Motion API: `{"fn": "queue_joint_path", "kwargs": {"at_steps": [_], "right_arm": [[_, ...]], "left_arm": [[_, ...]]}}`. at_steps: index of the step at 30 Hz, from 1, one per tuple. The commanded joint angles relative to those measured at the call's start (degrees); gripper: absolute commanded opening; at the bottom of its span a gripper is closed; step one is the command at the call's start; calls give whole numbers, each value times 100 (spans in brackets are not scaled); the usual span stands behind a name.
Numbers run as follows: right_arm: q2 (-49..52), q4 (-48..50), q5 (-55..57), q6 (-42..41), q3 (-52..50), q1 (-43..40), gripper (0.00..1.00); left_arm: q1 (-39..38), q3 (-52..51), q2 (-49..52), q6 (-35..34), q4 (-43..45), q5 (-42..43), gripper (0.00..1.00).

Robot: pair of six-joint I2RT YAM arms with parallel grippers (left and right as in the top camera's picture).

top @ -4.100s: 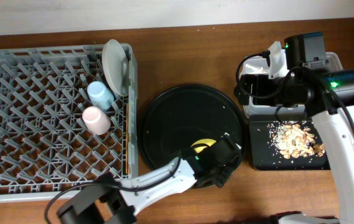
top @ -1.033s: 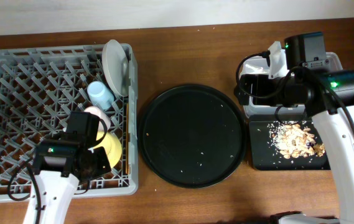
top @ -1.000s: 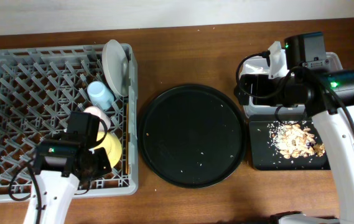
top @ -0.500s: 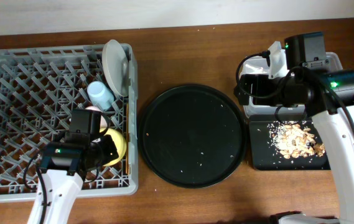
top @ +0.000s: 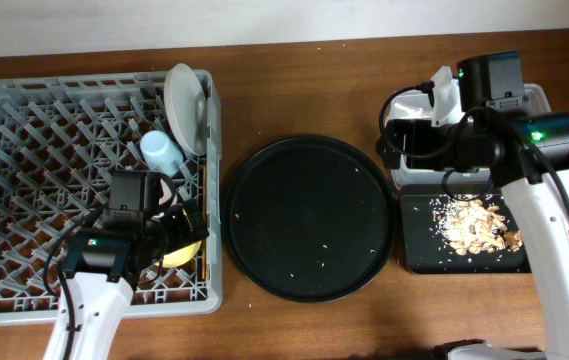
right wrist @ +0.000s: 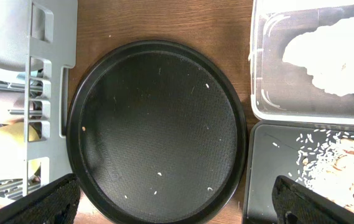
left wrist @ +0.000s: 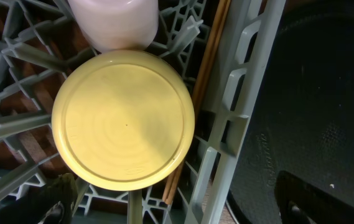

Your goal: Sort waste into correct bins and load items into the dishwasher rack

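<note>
The yellow bowl (left wrist: 124, 118) lies upside down in the grey dishwasher rack (top: 54, 180), touching the pink cup (left wrist: 114, 22). The chopsticks (left wrist: 208, 81) lie along the rack's right wall. My left gripper (left wrist: 177, 208) hovers just over the bowl (top: 184, 252), open, holding nothing. A light-blue cup (top: 159, 150) and the pale plate (top: 184, 95) stand further back in the rack. My right gripper (right wrist: 183, 205) is open and empty, high above the table. The clear tub (right wrist: 313, 93) holds the white tissue wad (right wrist: 332, 56). Food scraps (right wrist: 341, 162) lie in the shallow black tray (right wrist: 276, 155).
The large round black tray (top: 309, 215) sits between the rack and the bins, with only a few crumbs on it. The right arm (top: 484, 140) hangs over the clear tub and hides most of it from above. Bare wood lies behind the round tray.
The left gripper has opened and let go of the yellow bowl, which now rests in the rack by the pink cup. The right arm has not moved.
</note>
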State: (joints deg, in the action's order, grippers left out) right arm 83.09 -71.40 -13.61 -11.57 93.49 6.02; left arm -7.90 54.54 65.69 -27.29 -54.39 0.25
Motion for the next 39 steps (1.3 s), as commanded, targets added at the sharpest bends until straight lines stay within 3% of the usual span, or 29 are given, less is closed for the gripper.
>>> {"fn": "queue_joint_path", "kwargs": {"at_steps": [1,5,7,12,16,17,19,22,28,31,33,36,39], "right_arm": [[-87,4,13,15,92,-22,99],[-448,4,50,15,92,39,99],[-1220,39,155,83,92,37,99],[-3595,490,1698,229,-302,37,99],[-6057,2765,1733,1429,-2581,31,99],[-6909,3783,1735,1478,-3674,33,99],[-7687,5056,1729,1453,-5003,33,99],[-8146,6601,1711,1255,-6830,31,99],[-8290,7943,1714,1067,-8937,33,99],[-8290,7914,1711,1069,-9261,33,99],[-8290,7348,1683,1158,-9318,33,99],[-8290,6789,1241,2028,-9318,33,99],[-8290,6690,1215,2057,-9318,24,99]], "left_arm": [[20,122,-7,11,13,44,99],[20,122,-7,11,13,44,99],[20,122,-7,11,13,44,99],[20,122,-7,11,13,42,99],[20,122,-7,11,13,44,99],[20,122,-7,11,13,44,99],[20,122,-7,11,13,44,99],[20,122,-7,11,13,44,99],[20,122,-7,11,13,44,99],[20,122,-7,11,13,44,100],[20,122,-7,11,13,44,99],[20,122,-7,11,13,44,99],[20,122,-7,11,13,44,99]]}}
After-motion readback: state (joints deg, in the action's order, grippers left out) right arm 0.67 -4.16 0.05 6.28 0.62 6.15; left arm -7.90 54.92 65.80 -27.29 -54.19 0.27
